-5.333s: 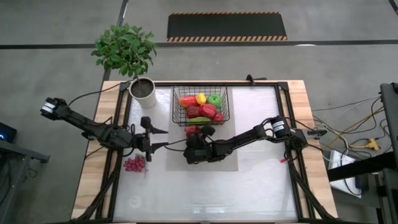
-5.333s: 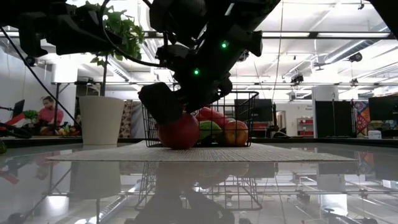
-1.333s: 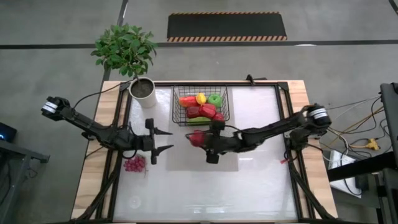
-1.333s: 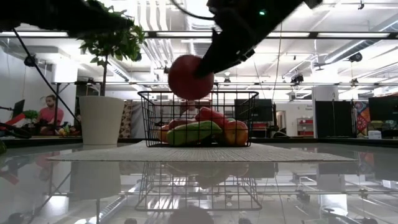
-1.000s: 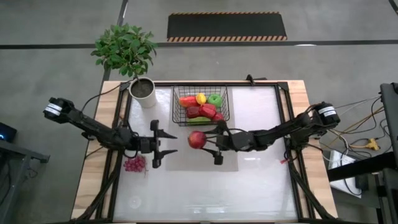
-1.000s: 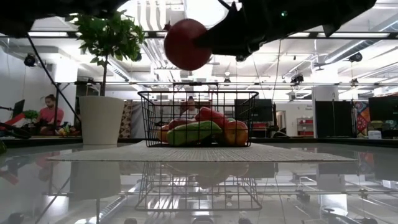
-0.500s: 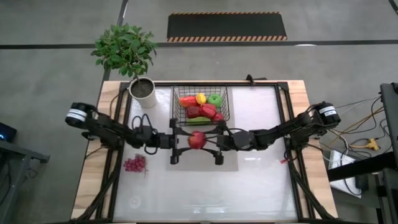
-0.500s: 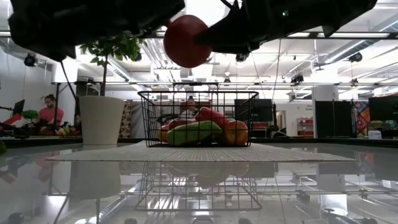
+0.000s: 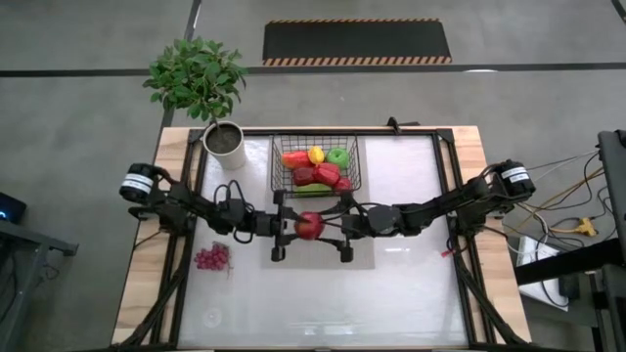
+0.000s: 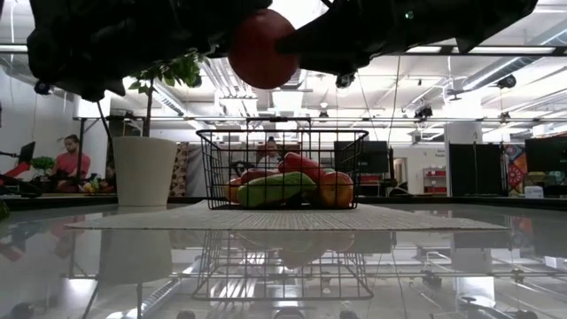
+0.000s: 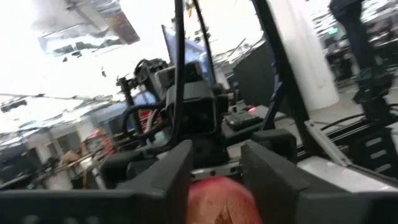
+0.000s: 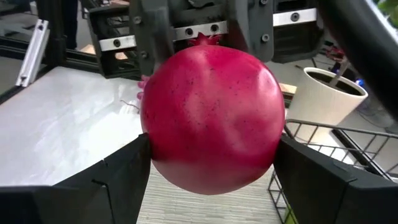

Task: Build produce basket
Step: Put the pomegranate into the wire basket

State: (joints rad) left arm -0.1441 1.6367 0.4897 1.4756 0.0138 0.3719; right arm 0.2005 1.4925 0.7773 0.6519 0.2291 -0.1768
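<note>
Two claws meet above the counter [image 9: 411, 284] in front of the basket [image 9: 315, 166]: right claw [image 9: 328, 226] pinches a red fruit [image 9: 310, 225]; left claw [image 9: 290, 226] is closing on it. Handover judgement: left should close fully before right releases

A round red fruit [image 9: 310, 225] hangs in the air just in front of the black wire basket [image 9: 280, 156], which holds red, yellow and green produce [image 9: 315, 166]; purple grapes [image 9: 210, 257] lie apart.
</note>
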